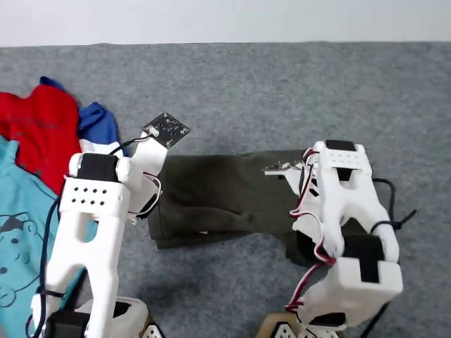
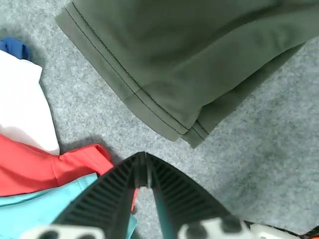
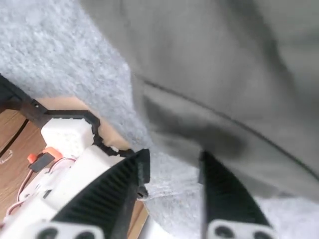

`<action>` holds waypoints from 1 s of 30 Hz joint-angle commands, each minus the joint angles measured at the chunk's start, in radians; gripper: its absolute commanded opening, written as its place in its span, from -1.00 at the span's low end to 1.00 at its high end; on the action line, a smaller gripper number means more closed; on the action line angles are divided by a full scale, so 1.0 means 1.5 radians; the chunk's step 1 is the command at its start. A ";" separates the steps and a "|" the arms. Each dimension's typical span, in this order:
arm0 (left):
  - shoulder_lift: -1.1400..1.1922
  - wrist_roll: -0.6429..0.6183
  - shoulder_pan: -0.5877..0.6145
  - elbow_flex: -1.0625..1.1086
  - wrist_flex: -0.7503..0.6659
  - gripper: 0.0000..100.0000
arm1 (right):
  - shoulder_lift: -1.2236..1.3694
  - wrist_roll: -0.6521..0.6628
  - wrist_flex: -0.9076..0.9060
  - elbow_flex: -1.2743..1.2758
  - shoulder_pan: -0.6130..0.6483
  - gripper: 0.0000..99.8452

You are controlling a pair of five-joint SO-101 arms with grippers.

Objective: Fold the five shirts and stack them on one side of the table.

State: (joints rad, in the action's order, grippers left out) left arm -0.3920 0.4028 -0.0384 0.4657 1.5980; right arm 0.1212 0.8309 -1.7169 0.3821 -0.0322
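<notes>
Two grippers flank the olive shirt (image 1: 225, 201), spread lengthwise across the surface (image 1: 282, 91). The right gripper (image 3: 174, 158), standing apart, meets its edge and is nearer. The left gripper (image 2: 144, 160), closed empty, hovers just off its hemmed corner.

grey carpeted table (image 1: 246, 84), olive shirt (image 1: 218, 193) mid-table, red shirt (image 1: 39, 130), teal shirt (image 1: 17, 232) at one side

grey felt mat (image 1: 282, 91) lies over a wooden tabletop (image 3: 12, 149); white wall (image 1: 225, 21) behind.
</notes>
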 commanded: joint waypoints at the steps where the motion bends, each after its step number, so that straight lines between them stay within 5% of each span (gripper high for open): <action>1: 0.000 0.004 -0.006 0.009 -0.020 -0.99 | -0.080 0.005 -0.038 -0.071 0.011 -0.59; 9: 0.000 0.001 -0.039 0.055 -0.105 -0.99 | -0.195 0.004 -0.049 -0.107 0.017 -0.59; 16: 0.091 -0.007 -0.054 0.054 -0.199 -0.99 | -0.262 -0.086 -0.048 -0.103 -0.044 -0.60; 30: 0.453 -0.062 -0.057 -0.225 -0.118 -1.00 | -0.346 -0.133 -0.042 -0.034 -0.239 -0.60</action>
State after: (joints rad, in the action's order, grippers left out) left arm 0.2447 0.3184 -0.1151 0.1941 1.3909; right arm -0.3376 0.6391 -1.7492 0.3191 -0.3437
